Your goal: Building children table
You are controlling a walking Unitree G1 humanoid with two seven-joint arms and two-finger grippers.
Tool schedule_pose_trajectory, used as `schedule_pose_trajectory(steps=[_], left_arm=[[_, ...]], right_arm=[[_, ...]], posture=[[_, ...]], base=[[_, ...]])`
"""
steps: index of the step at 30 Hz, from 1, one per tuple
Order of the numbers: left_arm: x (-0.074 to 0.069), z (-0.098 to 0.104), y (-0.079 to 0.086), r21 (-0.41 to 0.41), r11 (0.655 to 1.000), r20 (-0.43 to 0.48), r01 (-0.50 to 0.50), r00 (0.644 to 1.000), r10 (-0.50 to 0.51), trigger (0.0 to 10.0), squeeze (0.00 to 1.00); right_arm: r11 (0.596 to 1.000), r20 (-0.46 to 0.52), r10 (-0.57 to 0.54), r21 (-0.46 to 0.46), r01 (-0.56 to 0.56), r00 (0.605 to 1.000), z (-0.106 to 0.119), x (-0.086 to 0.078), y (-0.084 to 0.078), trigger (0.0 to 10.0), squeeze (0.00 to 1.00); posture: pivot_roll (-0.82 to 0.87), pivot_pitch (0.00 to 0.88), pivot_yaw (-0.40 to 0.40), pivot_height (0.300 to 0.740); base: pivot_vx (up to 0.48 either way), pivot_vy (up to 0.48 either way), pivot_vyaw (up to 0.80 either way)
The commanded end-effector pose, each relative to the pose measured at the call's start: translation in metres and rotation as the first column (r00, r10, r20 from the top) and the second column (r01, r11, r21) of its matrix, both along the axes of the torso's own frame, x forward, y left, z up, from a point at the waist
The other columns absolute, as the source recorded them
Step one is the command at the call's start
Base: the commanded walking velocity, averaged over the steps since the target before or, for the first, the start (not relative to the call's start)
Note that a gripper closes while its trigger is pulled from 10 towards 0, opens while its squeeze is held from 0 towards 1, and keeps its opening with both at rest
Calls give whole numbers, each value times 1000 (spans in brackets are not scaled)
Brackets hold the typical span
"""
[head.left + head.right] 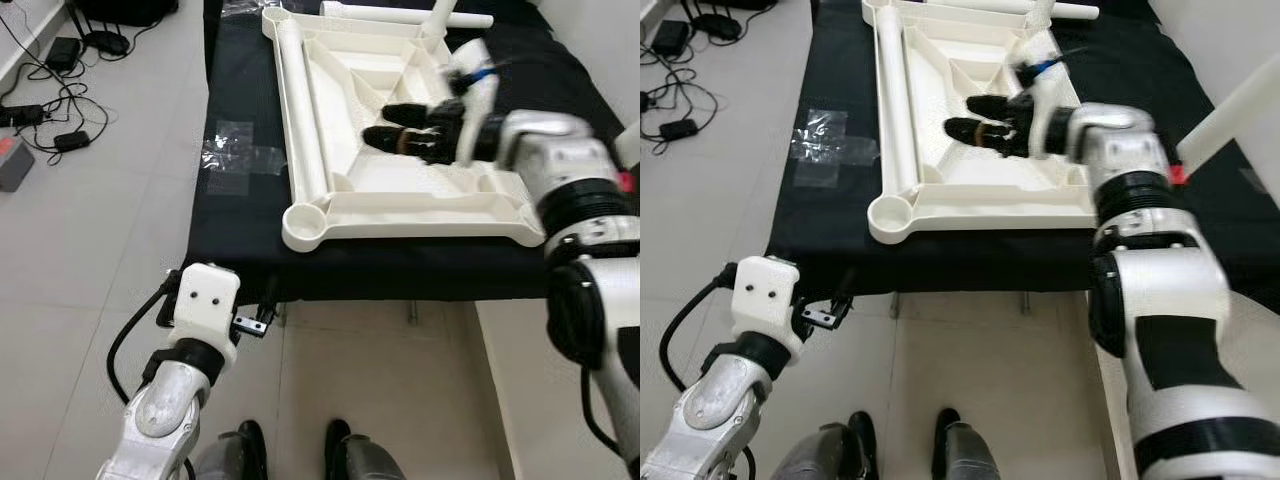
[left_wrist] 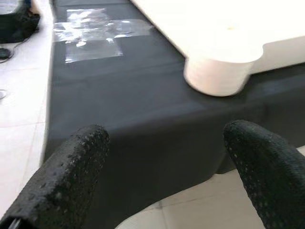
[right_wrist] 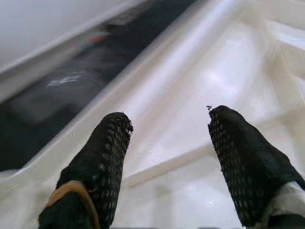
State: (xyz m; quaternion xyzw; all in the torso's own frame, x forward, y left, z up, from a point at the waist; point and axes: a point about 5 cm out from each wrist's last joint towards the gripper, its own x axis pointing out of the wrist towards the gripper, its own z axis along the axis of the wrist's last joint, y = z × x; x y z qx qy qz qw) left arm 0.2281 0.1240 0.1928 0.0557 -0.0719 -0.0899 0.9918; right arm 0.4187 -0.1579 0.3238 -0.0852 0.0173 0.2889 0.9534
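1. I see the black cloth-covered surface stretching ahead of me, on a pale tiled floor.
2. On the cloth lies the white plastic tabletop, upside down, with its ribbed underside facing up. A round leg socket sits at the near left corner, close to the cloth's front edge.
3. A white leg tube lies inside the tabletop along its left rim. More white tubes rest at the far end.
4. My right arm reaches in from the right across the tabletop's near right part. The right gripper hovers over the ribbed interior, pointing left toward the leg tube.
5. In the right wrist view, the right gripper's two black fingers stand well apart with nothing between them. Below them I see the tabletop's inner floor and a rib. I cannot tell whether the tips touch the plastic.
6. My left arm is held low in front of the cloth's near left corner. The left gripper looks across the cloth at the leg socket.
7. The left gripper's fingers are spread wide and hold nothing.
8. Pieces of clear plastic wrap lie on the cloth just left of the tabletop.
9. Black cables and adapters lie on the floor at far left.
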Motion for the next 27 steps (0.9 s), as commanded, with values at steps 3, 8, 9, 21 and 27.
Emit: schedule_pose_trajectory(steps=[3, 8, 9, 21, 27], left_arm=[[-2, -2, -2, -1, 1000, -12, -1, 1000, 1, 10000, 0], [-3, -2, -1, 2, 1000, -11, -6, 1000, 6, 10000, 0], [-3, -2, 0, 3, 1000, -12, -9, 1000, 9, 10000, 0], [-4, -6, -1, 1, 1000, -17, -16, 1000, 16, 10000, 0], [-4, -6, -3, -4, 1000, -16, -15, 1000, 14, 10000, 0]], right_arm=[[950, -163, -295, 55, 307, 942, -40, 9, 8, 10000, 0], [897, -240, -407, 78, 435, 881, -48, 10, 19, 10000, 0], [888, -253, -424, 73, 455, 869, -47, 10, 22, 10000, 0], [872, -365, -450, 16, 489, 815, -49, 3, 78, 10000, 0], [866, -370, -460, 14, 500, 807, -55, 1, 91, 10000, 0]], posture=[[69, 260, -127, 740], [70, 261, -129, 740], [68, 264, -129, 740], [45, 269, -139, 740], [35, 270, -144, 740]], base=[[0, 0, 0], [0, 0, 0], [0, 0, 0], [0, 0, 0], [0, 0, 0]])
